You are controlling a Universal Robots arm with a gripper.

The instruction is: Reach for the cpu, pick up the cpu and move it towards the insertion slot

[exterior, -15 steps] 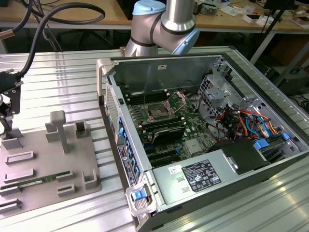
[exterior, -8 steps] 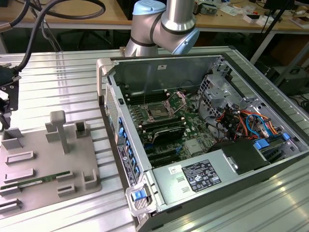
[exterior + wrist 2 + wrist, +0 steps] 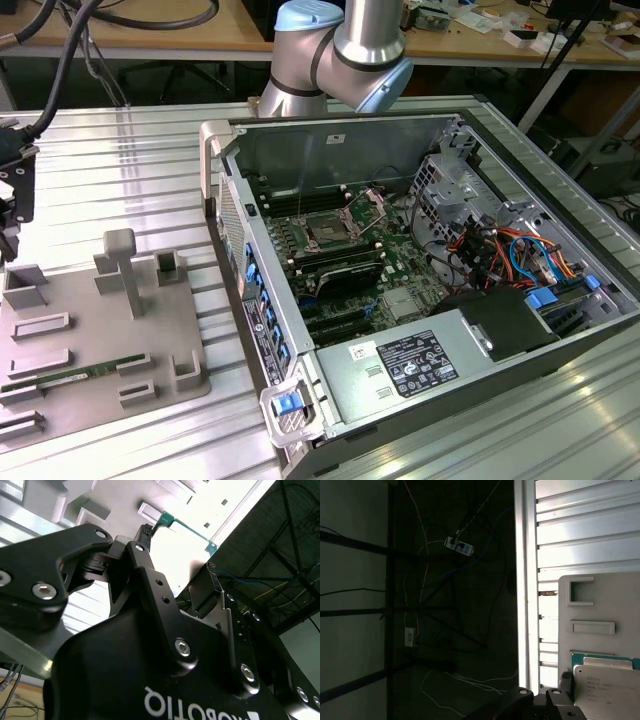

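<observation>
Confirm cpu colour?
The cpu has a silvery-grey lid and a teal-green edge; clearest in the first wrist view.

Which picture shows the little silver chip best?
The first wrist view: the cpu shows its silvery top and green rim. In the second wrist view, glare leaves just its green edge.

A robotics lab: a robot arm (image 3: 340,45), an opened computer case (image 3: 420,260) on a ribbed aluminium surface (image 3: 130,150), cluttered workbenches (image 3: 180,35) behind.
</observation>
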